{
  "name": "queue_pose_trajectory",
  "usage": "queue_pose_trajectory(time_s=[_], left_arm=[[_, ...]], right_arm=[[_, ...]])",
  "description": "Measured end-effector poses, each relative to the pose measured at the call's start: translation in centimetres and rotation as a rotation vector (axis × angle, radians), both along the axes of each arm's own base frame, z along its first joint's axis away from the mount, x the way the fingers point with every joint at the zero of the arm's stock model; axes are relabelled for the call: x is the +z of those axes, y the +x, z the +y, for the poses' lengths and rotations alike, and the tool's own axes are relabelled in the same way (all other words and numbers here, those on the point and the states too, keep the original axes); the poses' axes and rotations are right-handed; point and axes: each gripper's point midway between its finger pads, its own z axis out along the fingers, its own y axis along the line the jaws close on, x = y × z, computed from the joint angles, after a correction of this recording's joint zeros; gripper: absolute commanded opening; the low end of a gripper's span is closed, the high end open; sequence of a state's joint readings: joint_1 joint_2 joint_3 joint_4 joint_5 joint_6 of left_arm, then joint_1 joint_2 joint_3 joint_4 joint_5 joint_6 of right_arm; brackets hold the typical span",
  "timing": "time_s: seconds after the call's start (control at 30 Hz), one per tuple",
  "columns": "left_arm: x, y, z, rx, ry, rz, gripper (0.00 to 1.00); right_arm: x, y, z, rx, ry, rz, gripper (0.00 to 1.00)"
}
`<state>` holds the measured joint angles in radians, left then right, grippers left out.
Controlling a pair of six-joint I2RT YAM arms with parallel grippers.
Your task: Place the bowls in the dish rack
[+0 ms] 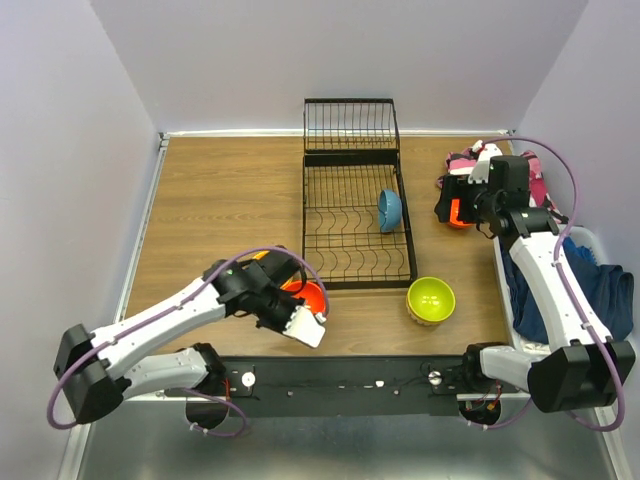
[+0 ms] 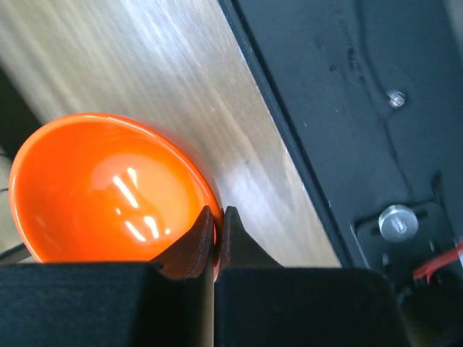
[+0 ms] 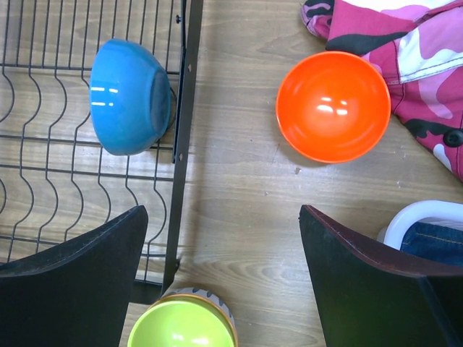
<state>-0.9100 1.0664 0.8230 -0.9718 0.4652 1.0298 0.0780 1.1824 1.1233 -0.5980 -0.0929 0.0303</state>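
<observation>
The black wire dish rack (image 1: 350, 215) stands mid-table; a blue bowl (image 1: 389, 210) leans on its side among the tines at the right, also in the right wrist view (image 3: 130, 94). My left gripper (image 1: 297, 302) is shut on the rim of a red-orange bowl (image 1: 311, 293) in front of the rack's near left corner; the fingertips (image 2: 205, 230) pinch the bowl's wall (image 2: 108, 191). My right gripper (image 1: 450, 208) is open and empty above a second red-orange bowl (image 3: 333, 105) right of the rack. A lime green bowl (image 1: 430, 300) sits near the rack's near right corner.
Pink patterned clothes (image 3: 391, 29) lie at the back right beside the red-orange bowl. A white laundry basket (image 1: 592, 242) with blue clothes stands at the right edge. A yellow-orange sliver (image 1: 265, 256) shows behind my left arm. The black base plate (image 2: 376, 108) runs along the near edge.
</observation>
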Motion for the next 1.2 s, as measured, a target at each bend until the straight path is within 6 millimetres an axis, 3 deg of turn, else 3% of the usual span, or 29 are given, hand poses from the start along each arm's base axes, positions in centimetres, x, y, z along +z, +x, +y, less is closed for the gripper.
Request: queue_pose_trajectory(time_s=[0.2,0.3,0.37,0.43,0.53,0.7,0.8,0.97,1.07,1.2], left_arm=[[7.5,-0.3,-0.6,-0.057,-0.124,-0.067,0.00],[9.4,1.8,-2.6,0.041,-0.200,-0.051,0.00],[10.3,4.5,-4.5,0.177,-0.259,0.002,0.00],[10.4,7.7,-6.1,0.311,-0.298,0.061,0.01],[10.7,14.8,-8.9,0.598,-0.420,0.210,0.02],[11.7,22.2,-11.1,0.904,-0.640,0.493,0.05],[12.8,24.4,-12.0,0.979,-0.736,0.633,0.06],[13.8,25.8,-13.8,0.999,-0.821,0.824,0.05],[13.8,26.5,-14.6,1.011,-0.848,0.916,0.04],[12.2,27.4,-15.4,1.050,-0.854,1.029,0.00]], right_arm=[[-0.9,0.3,0.1,-0.001,0.001,0.029,0.93],[-1.2,0.5,0.1,-0.001,0.000,0.041,0.93],[-1.0,0.8,0.1,-0.001,0.000,0.040,0.93],[-0.7,1.1,0.1,-0.001,0.000,0.032,0.93],[-0.3,1.3,0.1,-0.002,0.001,0.024,0.93],[-0.2,1.4,0.0,-0.008,-0.003,0.018,0.93],[-0.2,1.4,-0.1,-0.011,-0.005,0.017,0.93],[0.1,1.3,-0.4,-0.020,-0.016,0.009,0.93],[0.0,1.3,-0.7,-0.028,-0.026,0.013,0.93],[-0.6,1.4,-1.1,-0.039,-0.044,0.034,0.93]])
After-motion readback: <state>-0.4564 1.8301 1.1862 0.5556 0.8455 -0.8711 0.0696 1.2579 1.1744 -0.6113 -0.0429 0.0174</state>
